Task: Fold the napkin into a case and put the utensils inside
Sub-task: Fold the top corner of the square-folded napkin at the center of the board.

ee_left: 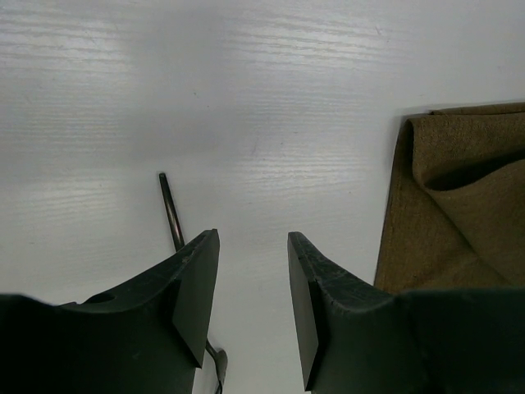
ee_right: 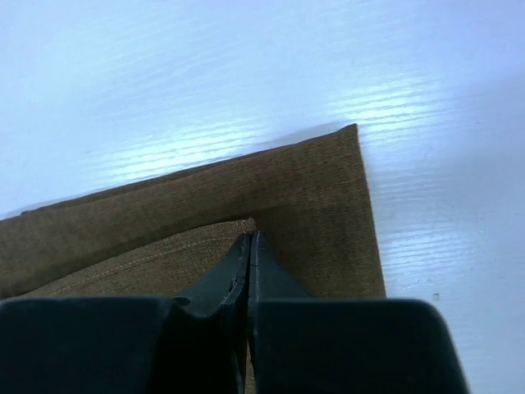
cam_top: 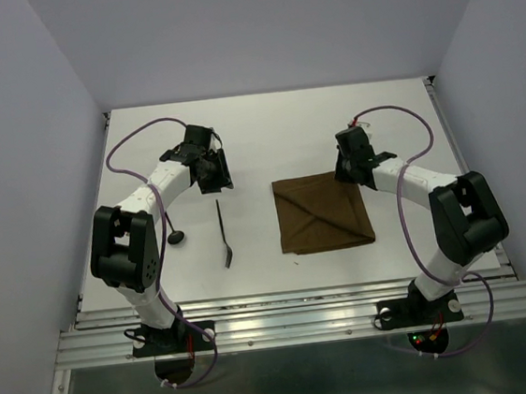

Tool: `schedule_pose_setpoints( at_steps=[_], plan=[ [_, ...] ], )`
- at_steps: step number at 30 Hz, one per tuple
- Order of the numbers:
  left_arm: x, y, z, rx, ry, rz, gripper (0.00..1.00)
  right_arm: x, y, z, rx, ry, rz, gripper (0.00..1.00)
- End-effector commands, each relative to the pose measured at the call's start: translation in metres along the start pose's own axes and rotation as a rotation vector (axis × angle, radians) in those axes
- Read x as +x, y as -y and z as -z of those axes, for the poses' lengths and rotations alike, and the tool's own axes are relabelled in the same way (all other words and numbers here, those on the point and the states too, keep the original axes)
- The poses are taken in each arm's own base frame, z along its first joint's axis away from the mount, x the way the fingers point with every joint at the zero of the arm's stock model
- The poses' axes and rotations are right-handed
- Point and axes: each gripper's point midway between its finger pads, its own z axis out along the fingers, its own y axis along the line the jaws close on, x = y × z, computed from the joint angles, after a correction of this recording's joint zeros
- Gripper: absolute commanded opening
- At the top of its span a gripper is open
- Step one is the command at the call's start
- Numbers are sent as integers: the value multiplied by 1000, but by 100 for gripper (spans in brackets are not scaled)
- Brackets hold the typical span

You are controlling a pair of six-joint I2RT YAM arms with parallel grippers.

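The napkin (cam_top: 323, 212) lies right of centre as a dark brown folded square, with a diagonal flap on top; it also shows in the left wrist view (ee_left: 459, 205). My right gripper (cam_top: 348, 173) is at its far right corner, shut, and the flap's corner (ee_right: 238, 226) meets its fingertips (ee_right: 250, 235). Two utensils lie to the left: a long slender one (cam_top: 222, 231) and a round-headed one (cam_top: 175, 236) partly behind my left arm. My left gripper (cam_top: 216, 177) hovers open above the long utensil's far end (ee_left: 171, 209), holding nothing. No case is formed.
The white table (cam_top: 266, 140) ends at a metal rail (cam_top: 295, 321) along the near edge. Grey walls close in the left, right and back. Purple cables (cam_top: 130, 140) loop from both arms.
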Motion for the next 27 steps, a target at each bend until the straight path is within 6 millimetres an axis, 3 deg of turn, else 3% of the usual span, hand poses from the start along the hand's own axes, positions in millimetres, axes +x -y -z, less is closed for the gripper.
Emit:
schedule_pose_setpoints(
  at_steps=[1,12,27],
  plan=[
    [-3,1,11,10,27,-18,50,-24,9,-8,36,61,-82,1],
    [-4,2,12,12,26,-21,50,-27,27,-19,83,58,-125,1],
    [-3,3,11,17,18,-27,50,-34,26,-27,75,78,-129,1]
  ],
)
